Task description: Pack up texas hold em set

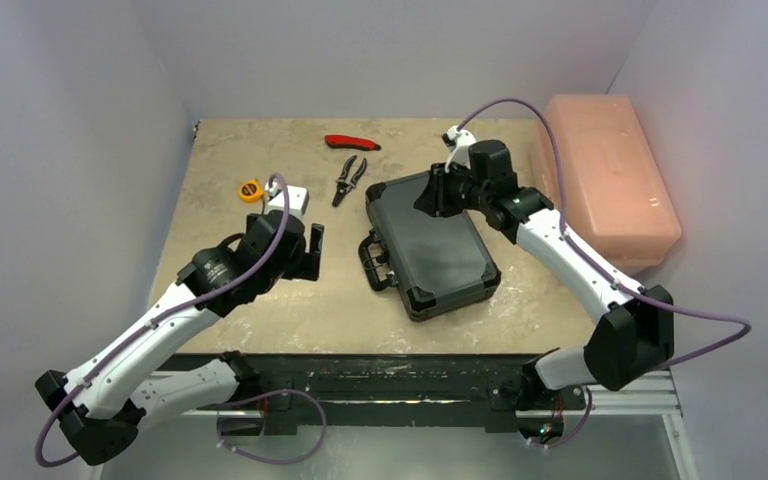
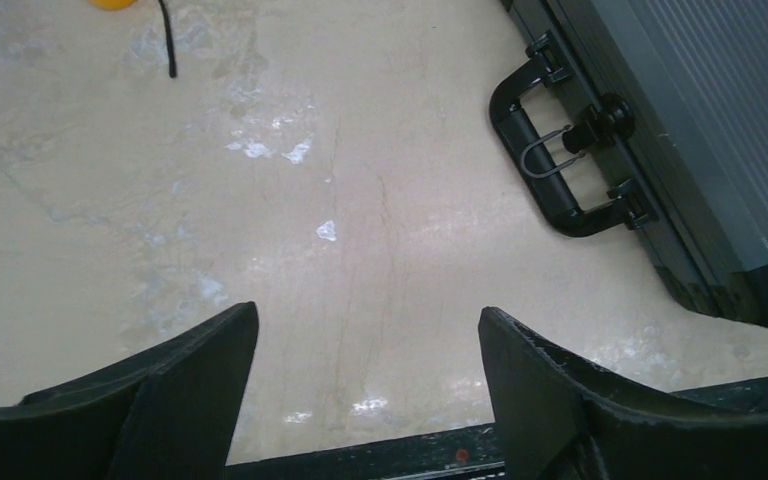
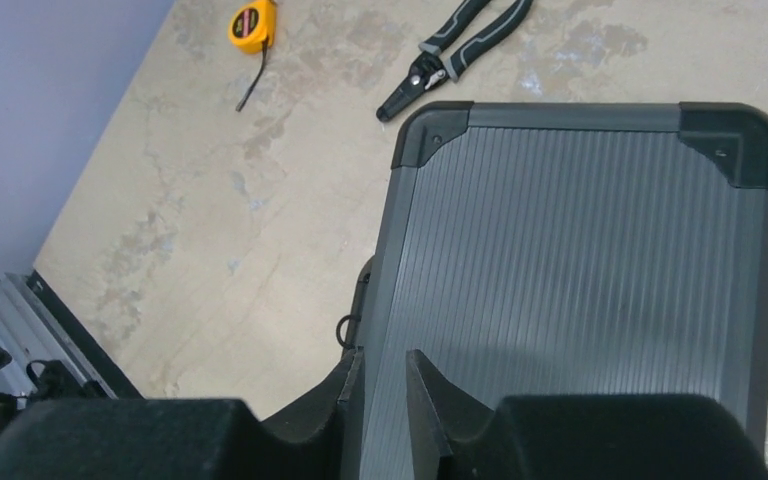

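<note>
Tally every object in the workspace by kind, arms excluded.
black briefcase: 1
pliers: 1
red-handled tool: 1
yellow tape measure: 1
pink plastic box: 1
Total: 5

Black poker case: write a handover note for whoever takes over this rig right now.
Left tool: open, empty, above the bare beige table.
Right tool: jaws nearly together over the lid edge of the black ribbed plastic briefcase; grip unclear.
Briefcase: lid down, flat mid-table, its black handle toward the left arm.
Done: no chips, cards or dice visible outside it.
Left: check the latches; their state cannot be judged here.
</note>
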Controlling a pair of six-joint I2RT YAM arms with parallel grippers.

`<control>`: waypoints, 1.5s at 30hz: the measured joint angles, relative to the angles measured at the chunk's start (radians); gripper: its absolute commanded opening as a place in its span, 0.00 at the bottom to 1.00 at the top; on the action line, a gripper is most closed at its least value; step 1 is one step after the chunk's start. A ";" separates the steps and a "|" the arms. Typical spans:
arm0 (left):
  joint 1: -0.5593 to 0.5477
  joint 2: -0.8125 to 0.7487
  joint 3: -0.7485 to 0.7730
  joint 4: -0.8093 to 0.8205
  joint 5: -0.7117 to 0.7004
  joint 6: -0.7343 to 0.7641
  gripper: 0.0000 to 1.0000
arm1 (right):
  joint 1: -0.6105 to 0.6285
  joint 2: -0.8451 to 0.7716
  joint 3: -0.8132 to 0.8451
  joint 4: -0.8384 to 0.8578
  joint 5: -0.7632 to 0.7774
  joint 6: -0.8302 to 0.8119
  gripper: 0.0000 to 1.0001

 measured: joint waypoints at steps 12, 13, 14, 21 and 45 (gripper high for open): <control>0.024 0.131 -0.075 0.110 0.118 -0.149 0.37 | 0.125 0.117 0.019 -0.012 0.081 -0.008 0.00; 0.031 0.143 -0.084 0.123 0.130 -0.153 0.36 | 0.132 0.122 0.019 -0.011 0.088 -0.008 0.00; 0.040 0.155 -0.092 0.137 0.142 -0.154 0.36 | 0.138 0.129 0.019 -0.011 0.092 -0.008 0.00; 0.082 0.236 -0.126 0.235 0.215 -0.156 0.34 | 0.154 0.182 0.019 -0.004 0.102 -0.009 0.00; 0.131 0.640 -0.135 0.448 0.359 -0.156 0.33 | 0.158 0.222 -0.111 0.161 0.126 0.006 0.00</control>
